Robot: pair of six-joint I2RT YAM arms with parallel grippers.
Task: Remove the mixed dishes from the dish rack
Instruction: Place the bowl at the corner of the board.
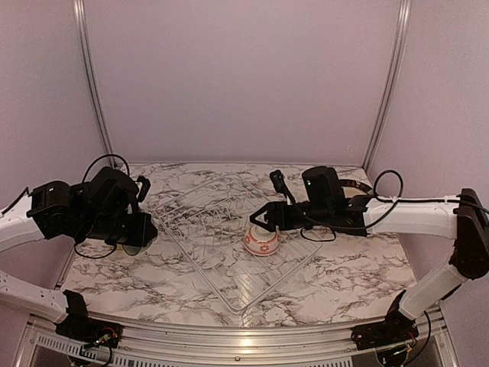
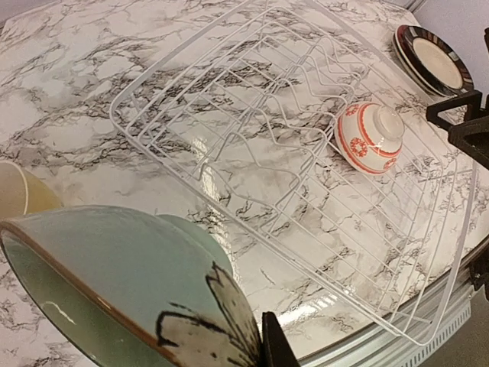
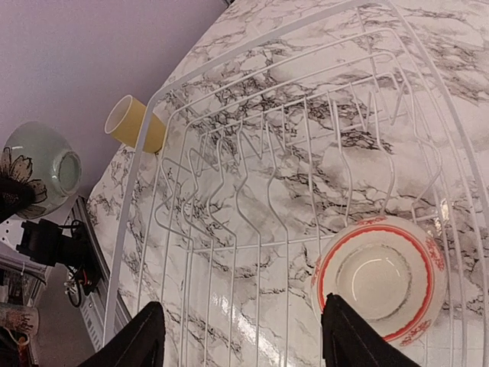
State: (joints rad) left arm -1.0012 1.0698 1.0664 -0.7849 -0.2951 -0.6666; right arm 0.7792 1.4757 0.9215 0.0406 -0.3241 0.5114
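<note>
**Right gripper** (image 3: pixel 248 340): fingers (image 3: pixel 145 340) spread wide apart with nothing between them. It is poised low over the dish rack (image 3: pixel 252 191), at the bottom edge of the right wrist view. The finger at lower right of that view overlaps the lower-left rim of the small red-patterned white bowl (image 3: pixel 378 275). Whether they touch cannot be told.

**Small red-patterned white bowl**: the one dish seen inside the rack. It lies tipped on the wires with its foot ring showing, just right of centre in the overhead view, directly under the right gripper.

**Left gripper** (image 1: pixel 141 231): clamped on the green flowered bowl (image 2: pixel 99 283). The bowl is carried on its side with its mouth toward the lower left of the left wrist view. It sits at the left of the overhead frame, outside the rack.

**Yellow cup** (image 3: pixel 134 122): on its side on the table, just outside the rack's corner. It is at upper left of the right wrist view, between the rack and the held bowl.

**Black-rimmed plates** (image 2: pixel 428 57): stacked flat on the table beyond the rack's rim, at upper right of the left wrist view.

**Dish rack**: white wire, lying flat and set diagonally on the marble table (image 1: pixel 359 275), at the centre of the overhead frame.
</note>
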